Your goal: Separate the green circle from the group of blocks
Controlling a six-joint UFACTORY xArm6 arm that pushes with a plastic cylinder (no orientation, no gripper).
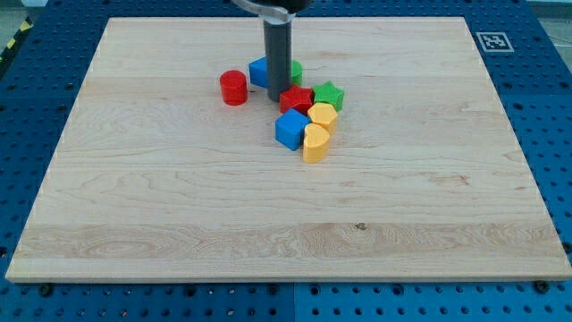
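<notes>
The green circle [295, 71] shows only as a green sliver at the rod's right edge, mostly hidden behind the rod. My tip [278, 97] stands just in front of it, between a blue block [259, 72] on the view's left and a red star [296, 99] on the right. A green star [328, 94], a yellow hexagon [323, 115], a blue cube [290, 130] and a yellow heart [315, 143] cluster below and right of the tip. A red cylinder [233, 87] stands apart on the left.
The blocks lie on a wooden board [179, 206] over a blue pegboard base. A black-and-white marker [492, 40] sits at the board's top right corner.
</notes>
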